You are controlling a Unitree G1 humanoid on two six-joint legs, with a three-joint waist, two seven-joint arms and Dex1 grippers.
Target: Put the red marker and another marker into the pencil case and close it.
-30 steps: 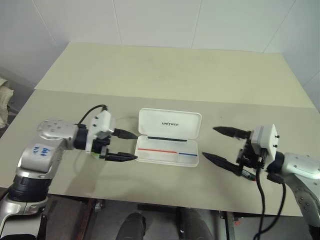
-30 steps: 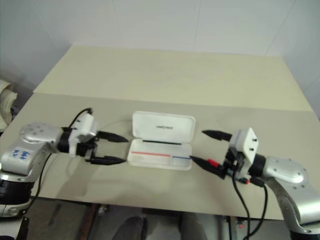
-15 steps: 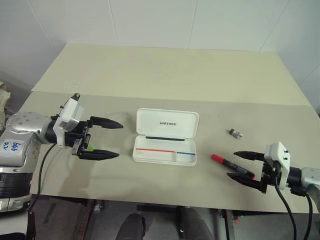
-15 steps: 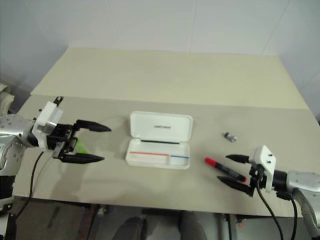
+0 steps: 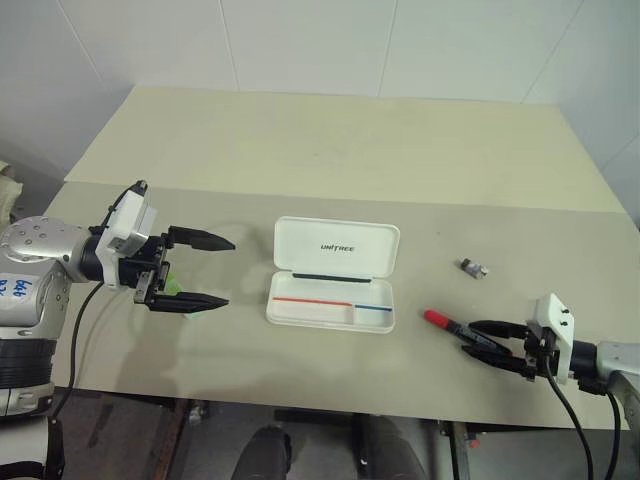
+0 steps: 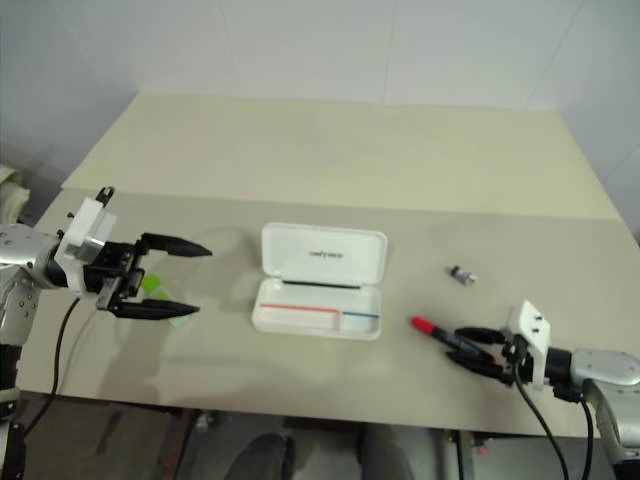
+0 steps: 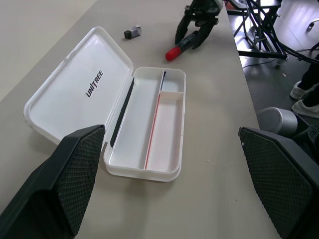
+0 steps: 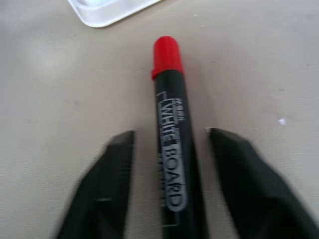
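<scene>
Straddling the red marker (image 8: 172,134), the right claw (image 5: 497,345) lies low (fingers apart, not yet touching).

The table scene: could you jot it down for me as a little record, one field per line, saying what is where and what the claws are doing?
pencil case: open, lid laid back, tray holds no markers
red marker: flat on table, right of case
right claw: astride the marker's barrel, fingers not quite touching it
green marker: on table, left of case
left claw: wide open, holding nothing, over the green marker
small grey piece: loose beyond the red marker
</scene>
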